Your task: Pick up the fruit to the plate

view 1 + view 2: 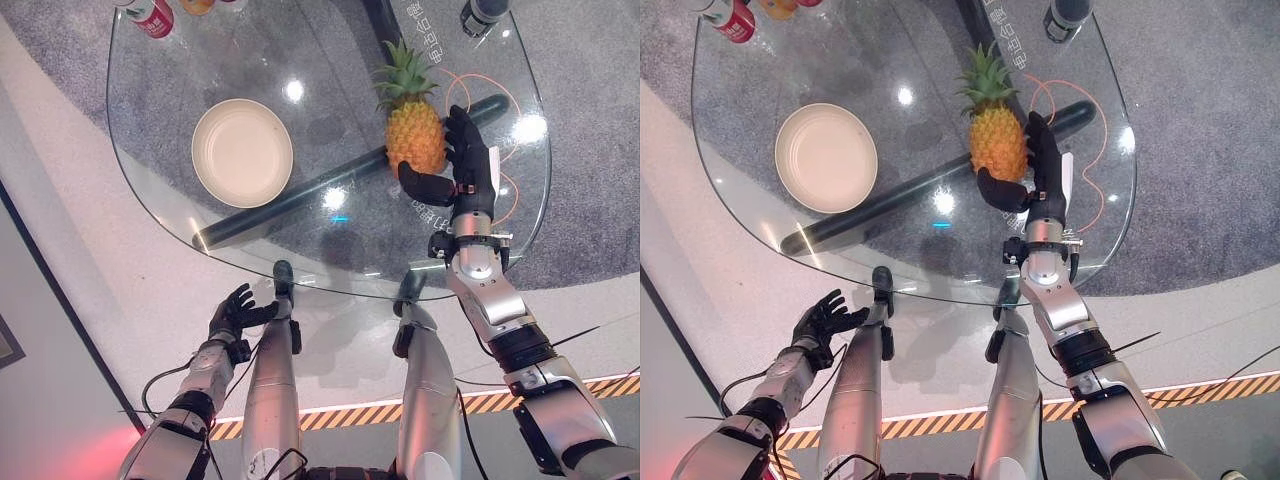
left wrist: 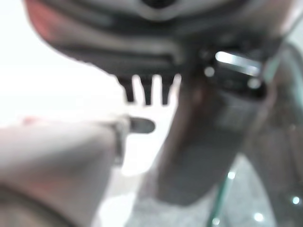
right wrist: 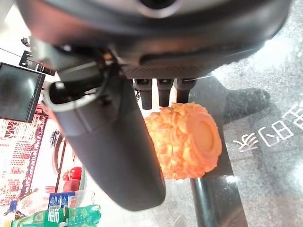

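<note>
Close evenly round the body, thumb low on one flank and fingers on the other, squeezing below the widest part so the fruit cannot roll out; lift straight up before swinging across, keeping the crown clear of the forearm.

Right hand (image 1: 468, 170) nearly fully open, cupped about the pineapple (image 1: 414, 135): thumb (image 1: 425, 186) curling under the near flank, fingers (image 1: 463, 135) stretched up along the far side, seemingly touching but not yet clamped. Between thumb and fingers, seen from the wrist, the fruit's base (image 3: 187, 142). Under the fruit, the glass table (image 1: 180, 190), fruit lying on its side with leaves pointing away from the wrist.

Well off to the thumb side, the plate (image 1: 242, 152), bare. Beyond that, at the far rim, a red can (image 1: 152, 16).

Left hand (image 1: 236, 312) low beside the near table edge, fingers relaxed, holding nothing.
</note>
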Robot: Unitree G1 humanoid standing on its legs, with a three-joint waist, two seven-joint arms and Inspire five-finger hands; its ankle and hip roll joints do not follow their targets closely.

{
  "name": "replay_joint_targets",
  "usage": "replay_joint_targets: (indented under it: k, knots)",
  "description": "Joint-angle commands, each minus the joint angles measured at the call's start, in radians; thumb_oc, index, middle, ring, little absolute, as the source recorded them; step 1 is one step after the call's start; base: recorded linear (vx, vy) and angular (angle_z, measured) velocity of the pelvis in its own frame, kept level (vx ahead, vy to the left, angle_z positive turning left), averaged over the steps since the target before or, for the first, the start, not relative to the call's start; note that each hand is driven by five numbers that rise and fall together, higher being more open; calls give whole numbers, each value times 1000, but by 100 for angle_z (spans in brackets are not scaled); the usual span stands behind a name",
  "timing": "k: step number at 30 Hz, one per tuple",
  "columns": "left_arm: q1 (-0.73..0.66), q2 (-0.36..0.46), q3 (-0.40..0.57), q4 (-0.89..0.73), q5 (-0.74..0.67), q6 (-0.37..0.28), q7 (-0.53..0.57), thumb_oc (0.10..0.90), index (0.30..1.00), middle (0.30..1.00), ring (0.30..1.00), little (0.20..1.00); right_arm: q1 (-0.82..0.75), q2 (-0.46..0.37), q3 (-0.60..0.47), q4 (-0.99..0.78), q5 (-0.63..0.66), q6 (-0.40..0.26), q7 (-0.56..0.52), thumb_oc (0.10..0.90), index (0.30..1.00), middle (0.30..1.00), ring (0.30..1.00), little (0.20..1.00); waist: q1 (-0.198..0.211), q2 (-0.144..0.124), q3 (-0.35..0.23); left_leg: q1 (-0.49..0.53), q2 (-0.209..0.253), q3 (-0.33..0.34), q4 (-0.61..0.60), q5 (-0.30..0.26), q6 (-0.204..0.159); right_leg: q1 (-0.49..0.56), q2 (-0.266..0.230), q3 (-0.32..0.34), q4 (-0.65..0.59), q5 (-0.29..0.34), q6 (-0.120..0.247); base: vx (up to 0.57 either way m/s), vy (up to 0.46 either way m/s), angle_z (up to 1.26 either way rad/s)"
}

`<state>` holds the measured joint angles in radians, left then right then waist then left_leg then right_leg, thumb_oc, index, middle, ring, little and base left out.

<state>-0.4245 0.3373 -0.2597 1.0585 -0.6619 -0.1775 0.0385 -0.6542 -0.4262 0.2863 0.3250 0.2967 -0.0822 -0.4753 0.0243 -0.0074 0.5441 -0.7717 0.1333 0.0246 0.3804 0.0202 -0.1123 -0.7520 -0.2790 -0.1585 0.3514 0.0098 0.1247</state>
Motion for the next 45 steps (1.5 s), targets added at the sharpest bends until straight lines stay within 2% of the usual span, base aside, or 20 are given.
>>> replay_joint_targets:
  k: [1,6,17,24,33,39,45]
  knots:
    - [85,5,8,-1,15,-15,26,800,900,900,900,900,-1,-32,-14,-133,-71,-41,-10,800,900,900,900,900,4,33,-24,1,-2,-4,-11,30,47,-5,-16,31,32,63,28,0,0,0]
    - [87,1,2,-4,22,-16,28,800,900,900,900,900,-26,-52,-10,-84,-113,-22,-67,800,900,900,900,900,12,37,-24,2,1,-7,-8,29,47,-7,-24,27,39,64,30,0,0,0]
    - [81,-2,-5,1,19,-12,27,800,900,900,900,900,-45,-57,-9,-51,-113,8,-96,800,900,900,900,900,14,42,-24,8,1,-6,-10,29,46,-4,-28,27,41,64,31,0,0,0]
    - [80,-3,-13,-5,21,-7,28,800,900,900,900,900,-68,-67,3,-46,-180,58,-165,800,900,900,900,900,19,46,-24,10,1,-7,-12,30,47,-3,-32,26,41,66,32,1,2,1]
    - [75,-11,-23,-5,18,-4,29,800,900,900,900,900,-98,-55,10,-23,-159,90,-203,800,900,900,900,900,25,55,-24,12,-1,-6,-17,31,46,-5,-33,28,41,65,32,0,0,0]
    - [73,-17,-29,-7,21,0,27,800,900,900,900,900,-125,-47,20,11,-170,137,-248,800,900,900,900,900,32,61,-24,16,-3,-5,-20,32,45,0,-38,27,38,66,32,0,0,0]
    - [71,-18,-35,-6,21,0,25,800,900,900,900,900,-147,-51,32,54,-164,153,-250,800,900,900,900,900,37,64,-24,17,-4,-5,-21,33,45,3,-40,24,36,67,32,0,0,0]
